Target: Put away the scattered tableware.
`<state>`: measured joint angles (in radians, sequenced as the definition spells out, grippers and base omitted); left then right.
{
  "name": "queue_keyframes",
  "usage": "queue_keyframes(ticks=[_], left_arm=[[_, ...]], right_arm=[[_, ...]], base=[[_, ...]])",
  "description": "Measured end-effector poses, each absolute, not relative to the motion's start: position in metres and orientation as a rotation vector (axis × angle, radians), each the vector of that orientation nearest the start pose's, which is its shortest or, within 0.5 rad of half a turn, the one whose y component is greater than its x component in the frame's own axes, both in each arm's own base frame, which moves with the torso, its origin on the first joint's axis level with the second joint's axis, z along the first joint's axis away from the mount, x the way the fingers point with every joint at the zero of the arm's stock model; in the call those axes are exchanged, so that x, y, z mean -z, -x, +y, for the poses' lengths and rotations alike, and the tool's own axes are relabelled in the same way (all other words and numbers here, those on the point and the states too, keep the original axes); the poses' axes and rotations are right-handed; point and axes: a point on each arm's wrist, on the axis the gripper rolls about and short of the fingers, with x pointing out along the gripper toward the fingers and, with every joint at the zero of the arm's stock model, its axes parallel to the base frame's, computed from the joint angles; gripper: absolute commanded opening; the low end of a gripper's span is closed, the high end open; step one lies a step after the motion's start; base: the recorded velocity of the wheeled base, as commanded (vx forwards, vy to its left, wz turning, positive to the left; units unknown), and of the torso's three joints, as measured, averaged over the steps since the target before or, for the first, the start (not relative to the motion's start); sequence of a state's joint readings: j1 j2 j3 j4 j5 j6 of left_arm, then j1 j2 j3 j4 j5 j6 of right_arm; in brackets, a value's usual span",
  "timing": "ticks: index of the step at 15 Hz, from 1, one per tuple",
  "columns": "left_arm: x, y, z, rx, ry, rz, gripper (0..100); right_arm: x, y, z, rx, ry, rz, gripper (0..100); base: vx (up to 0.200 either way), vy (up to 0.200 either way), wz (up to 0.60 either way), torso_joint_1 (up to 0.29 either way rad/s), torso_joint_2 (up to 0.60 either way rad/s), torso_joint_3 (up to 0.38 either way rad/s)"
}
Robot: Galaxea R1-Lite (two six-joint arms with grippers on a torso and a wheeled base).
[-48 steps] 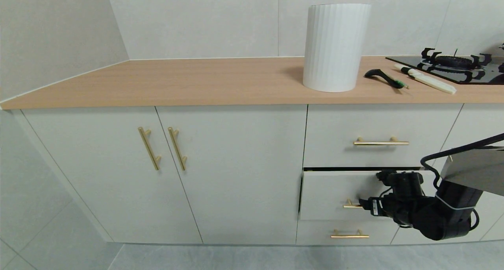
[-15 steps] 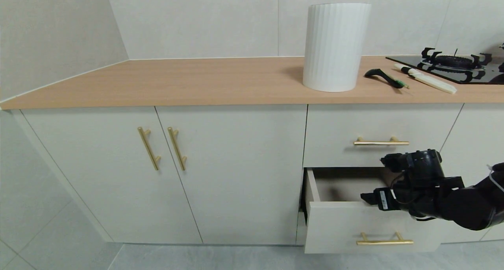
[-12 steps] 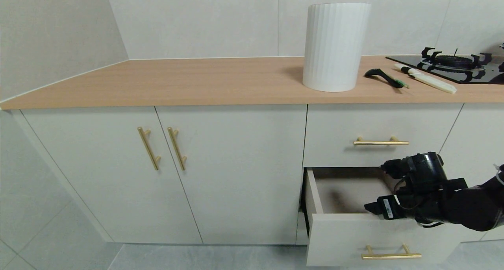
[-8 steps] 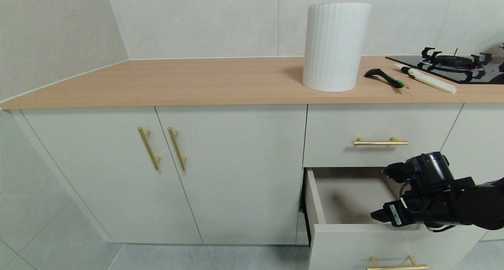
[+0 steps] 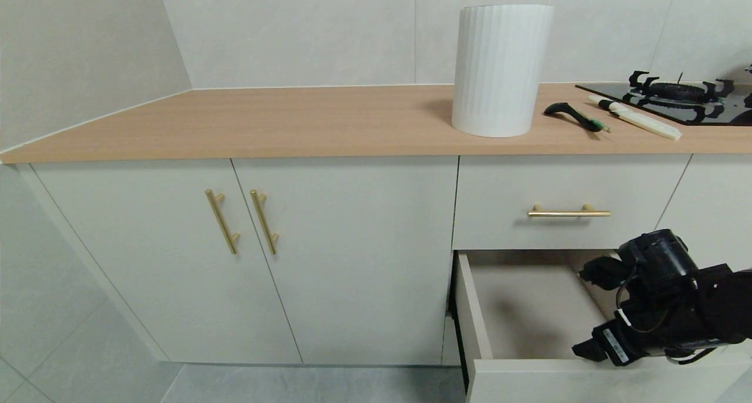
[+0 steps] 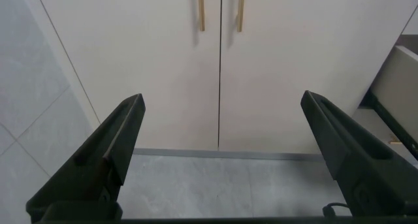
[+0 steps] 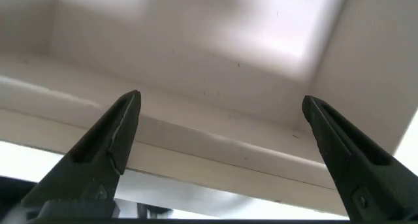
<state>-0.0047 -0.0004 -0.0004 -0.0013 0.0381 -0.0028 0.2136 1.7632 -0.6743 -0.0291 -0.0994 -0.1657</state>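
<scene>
- Head view puts your right pincer (image 5: 611, 349) low at the front edge of the open drawer (image 5: 517, 309). The right wrist view shows its jaws spread wide with nothing between them, facing the drawer floor.
- The tableware sits well above that pincer and farther in. A black-handled tool (image 5: 573, 117) and a long white tool (image 5: 634, 118) lie on the worktop (image 5: 294, 121), over the closed top drawer (image 5: 568, 182).
- Both tools lie flat, a little apart and nearly parallel. Their long axes slant from far-left to near-right of the pincer.
- The black one is almost straight up from your pincer. The white one is up and a touch to its right, with its far end by the hob (image 5: 675, 100).
- A white ribbed tub (image 5: 499, 68) stands just to the left of the black tool, so I would approach from the right side.
- Your left pincer (image 6: 222, 98) is also wide open and empty. It faces the cupboard doors (image 6: 274, 74), with the drawer off to one side.
- I judge the right arm the nearer one. You would raise it past the top drawer and set its jaws across the slant of the handle.
</scene>
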Motion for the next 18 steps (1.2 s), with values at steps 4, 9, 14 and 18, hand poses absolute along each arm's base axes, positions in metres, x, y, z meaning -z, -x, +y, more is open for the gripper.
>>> queue_keyframes(ticks=[4, 9, 14, 18], left_arm=[[-0.076, 0.023, 0.001, -0.033, 0.003, -0.002, 100], [-0.076, 0.023, 0.001, -0.033, 0.003, -0.002, 100], [-0.076, 0.023, 0.001, -0.033, 0.003, -0.002, 100], [-0.076, 0.023, 0.001, -0.033, 0.003, -0.002, 100]], right_arm=[[-0.094, -0.230, 0.061, -0.258, 0.379, 1.100, 100], [-0.093, -0.202, 0.076, -0.365, 0.482, 1.222, 100], [-0.101, -0.202, 0.082, -0.379, 0.488, 1.191, 100], [-0.124, -0.232, 0.076, -0.244, 0.243, 1.000, 100]], base=[[0.000, 0.000, 0.00, 0.000, 0.00, 0.000], [0.000, 0.000, 0.00, 0.000, 0.00, 0.000], [0.000, 0.000, 0.00, 0.000, 0.00, 0.000], [0.000, 0.000, 0.00, 0.000, 0.00, 0.000]])
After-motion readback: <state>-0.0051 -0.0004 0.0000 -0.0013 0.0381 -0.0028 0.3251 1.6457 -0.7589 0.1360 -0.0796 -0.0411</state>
